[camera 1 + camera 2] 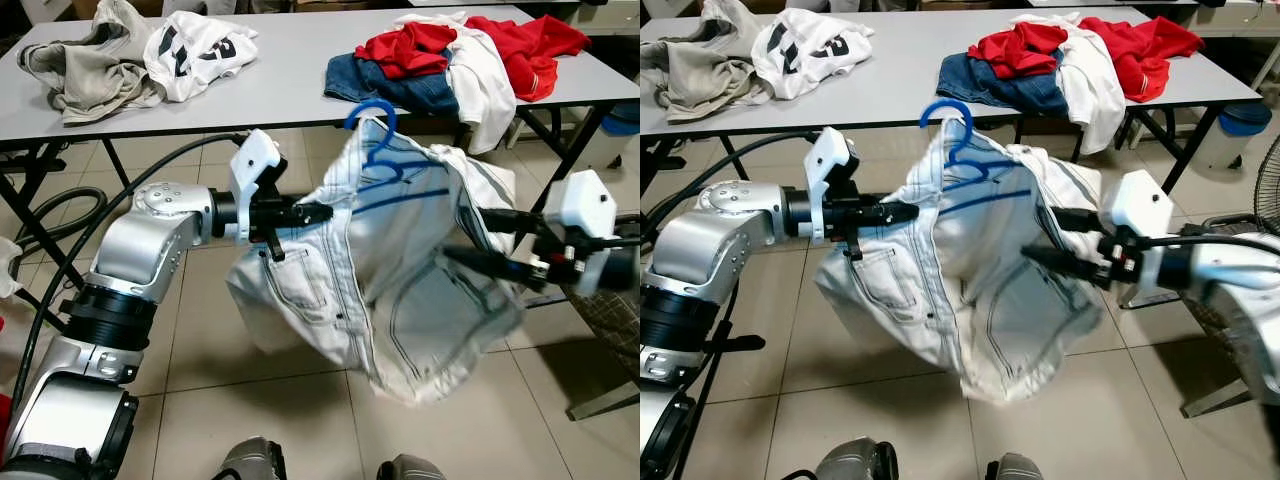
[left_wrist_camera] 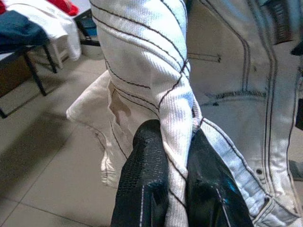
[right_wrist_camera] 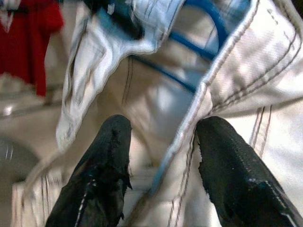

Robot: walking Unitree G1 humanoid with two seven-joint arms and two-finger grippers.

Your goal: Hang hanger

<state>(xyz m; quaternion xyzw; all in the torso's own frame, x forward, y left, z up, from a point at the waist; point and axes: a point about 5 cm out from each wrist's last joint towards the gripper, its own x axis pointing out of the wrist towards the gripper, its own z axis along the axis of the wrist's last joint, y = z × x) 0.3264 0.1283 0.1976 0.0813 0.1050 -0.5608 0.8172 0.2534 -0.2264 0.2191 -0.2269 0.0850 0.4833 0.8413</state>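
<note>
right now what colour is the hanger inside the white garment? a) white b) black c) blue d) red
c, the hanger pokes its blue hook out of the top of the white garment, which the left gripper pinches by a fold.

Looks like a lab or workroom, not a home: long grey folding tables (image 1: 300, 90) with piled clothes (image 1: 460, 55), tiled floor (image 1: 190, 340), loose black cables (image 1: 60, 210).
</note>
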